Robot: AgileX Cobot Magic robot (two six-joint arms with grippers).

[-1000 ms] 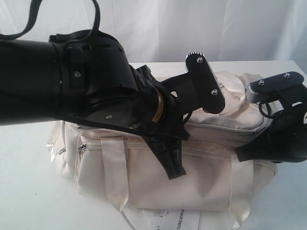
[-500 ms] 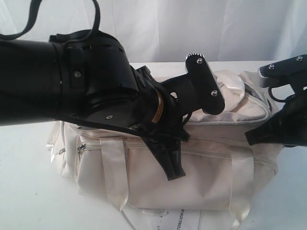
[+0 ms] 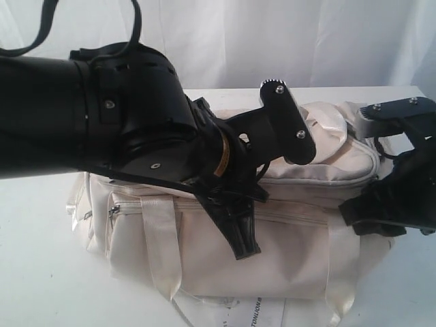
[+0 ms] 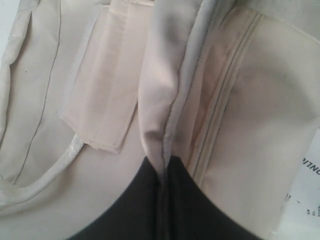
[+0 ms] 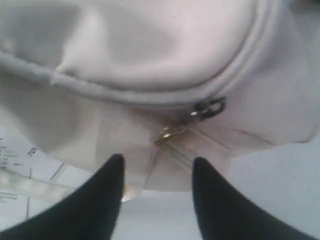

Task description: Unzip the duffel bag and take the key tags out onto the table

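**Cloth, satin and metal**

You see the duffel bag (image 3: 286, 245) in matt cream woven cloth, its strap handles (image 3: 160, 245) in shinier satin. The zipper pull (image 5: 209, 107) glints like dark metal; the printed sheet (image 3: 255, 315) looks like paper.

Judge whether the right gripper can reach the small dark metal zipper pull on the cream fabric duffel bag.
Probably yes: the right gripper is open, and the zipper pull on the duffel bag lies exposed just ahead of it, with nothing between.

Left claw (image 4: 163, 170) tight, right claw (image 5: 157, 162) wide apart.
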